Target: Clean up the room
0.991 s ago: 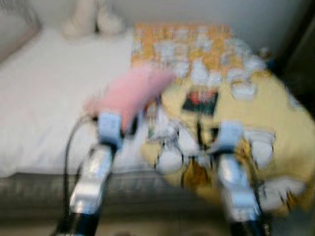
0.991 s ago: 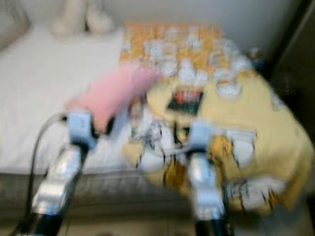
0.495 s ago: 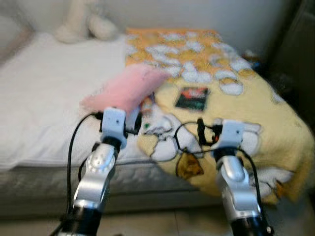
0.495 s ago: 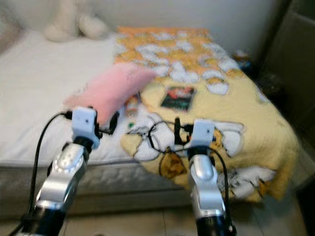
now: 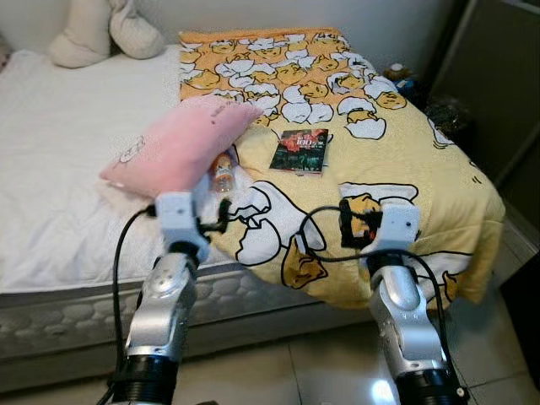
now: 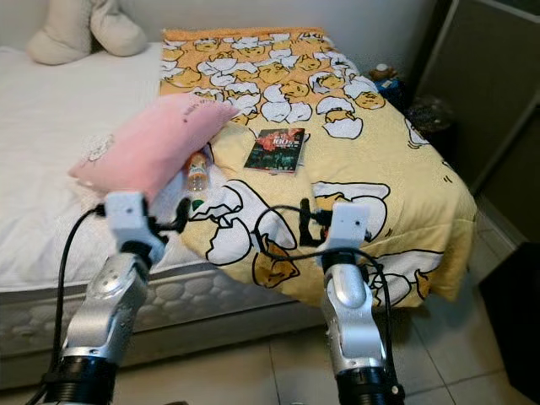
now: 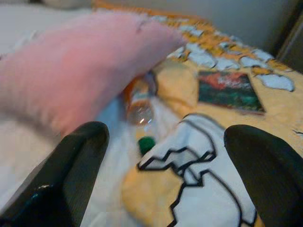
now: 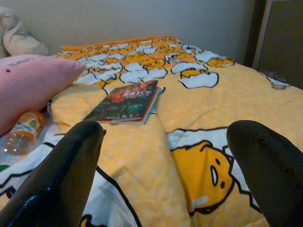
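Both arms raised at the bed edge: left gripper and right gripper spread wide, grasping nothing. Tidying looks unstarted. Plastic bottle lies tucked against pink pillow; book rests on yellow blanket beyond.

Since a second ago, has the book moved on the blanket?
No. The book lies on the same patch of yellow blanket, just right of the pink pillow; the whole picture shifted, so the camera moved.
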Robot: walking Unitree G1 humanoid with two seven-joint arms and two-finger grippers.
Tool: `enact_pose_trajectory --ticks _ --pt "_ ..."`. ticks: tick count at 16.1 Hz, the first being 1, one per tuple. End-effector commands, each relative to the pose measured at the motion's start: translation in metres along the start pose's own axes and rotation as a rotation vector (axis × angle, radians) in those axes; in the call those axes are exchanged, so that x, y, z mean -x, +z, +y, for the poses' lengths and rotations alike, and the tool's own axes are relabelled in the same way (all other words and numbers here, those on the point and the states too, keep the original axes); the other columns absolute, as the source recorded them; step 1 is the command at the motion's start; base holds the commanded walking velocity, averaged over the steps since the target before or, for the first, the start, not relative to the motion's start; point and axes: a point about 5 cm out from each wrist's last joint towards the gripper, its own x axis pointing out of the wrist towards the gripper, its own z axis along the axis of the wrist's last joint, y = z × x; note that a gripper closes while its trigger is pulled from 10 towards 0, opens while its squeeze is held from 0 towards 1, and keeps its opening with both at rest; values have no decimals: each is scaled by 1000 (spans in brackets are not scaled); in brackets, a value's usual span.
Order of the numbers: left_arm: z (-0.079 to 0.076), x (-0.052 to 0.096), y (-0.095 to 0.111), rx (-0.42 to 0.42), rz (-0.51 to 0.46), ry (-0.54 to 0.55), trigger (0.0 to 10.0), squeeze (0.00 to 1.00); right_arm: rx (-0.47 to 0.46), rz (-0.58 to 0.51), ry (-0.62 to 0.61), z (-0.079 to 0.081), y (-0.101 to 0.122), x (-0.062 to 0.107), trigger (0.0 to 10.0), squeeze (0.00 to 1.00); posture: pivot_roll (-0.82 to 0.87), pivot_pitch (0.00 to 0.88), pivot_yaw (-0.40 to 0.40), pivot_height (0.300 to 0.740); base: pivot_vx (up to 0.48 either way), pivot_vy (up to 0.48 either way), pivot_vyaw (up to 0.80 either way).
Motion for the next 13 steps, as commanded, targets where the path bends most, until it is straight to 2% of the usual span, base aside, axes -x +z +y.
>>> enact_pose_trajectory --ticks 1,3,9,13 --pt "2 1 -5 8 28 13 10000 0 -8 5 -5 -1 -2 0 10000 0 -67 0 32 740 0 0 0" --pt "-12 6 2 -119 -48 -91 10000 0 -12 15 -13 -3 -5 2 10000 0 -69 0 32 740 195 0 0" --pt "-26 5 12 -183 -99 -166 10000 0 -7 5 -11 -2 -3 0 10000 0 -73 0 36 740 465 0 0" --pt "-29 5 12 -194 -104 -187 10000 0 -5 5 -10 -2 -3 0 10000 0 -74 0 40 740 480 0 0"
